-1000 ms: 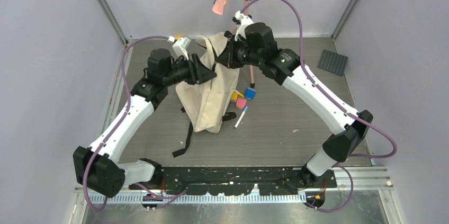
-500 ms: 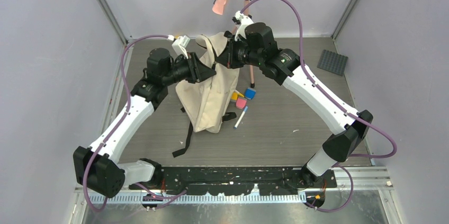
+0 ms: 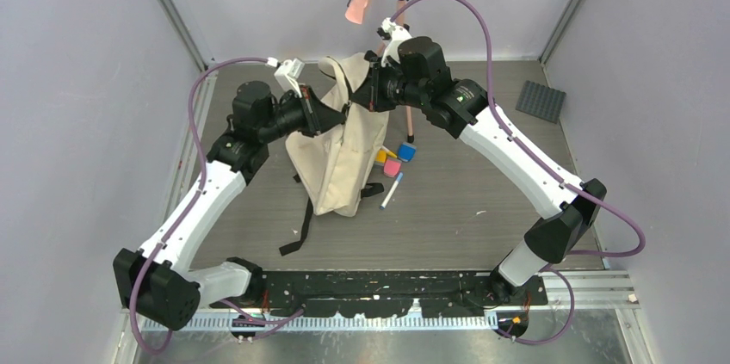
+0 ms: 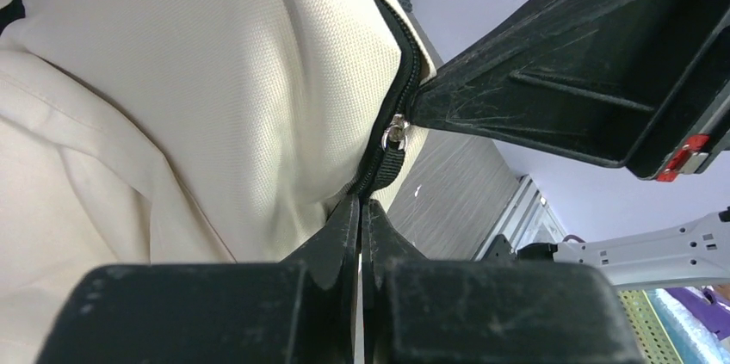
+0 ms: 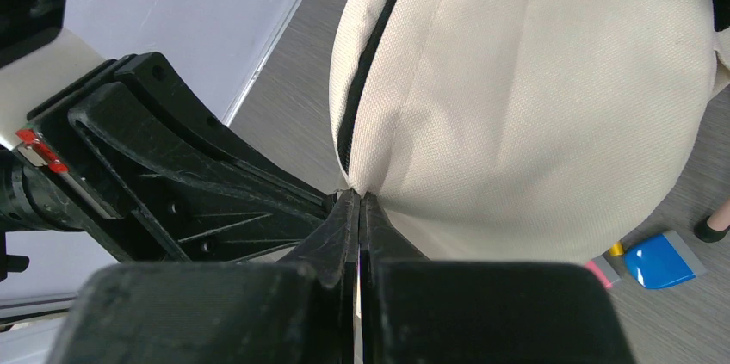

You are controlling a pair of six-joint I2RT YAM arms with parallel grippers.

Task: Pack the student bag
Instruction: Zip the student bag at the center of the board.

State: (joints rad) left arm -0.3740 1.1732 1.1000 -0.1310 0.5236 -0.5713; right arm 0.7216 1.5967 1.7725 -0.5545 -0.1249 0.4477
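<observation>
Pinching: left gripper (image 4: pixel 361 202) pressing together on zip tab (image 4: pixel 392 151), right gripper (image 5: pixel 358 198) nipping bag (image 3: pixel 337 153) seam | bag standing on table (image 3: pixel 482 209) between arms | risk: tab possibly slipping out, or cloth bunching and jamming zip if pulls are running askew

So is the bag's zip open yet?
Shut along the stretch in view: the zip on the bag runs as a closed black line, no lining showing, its pull pinched in the left jaws.
</observation>
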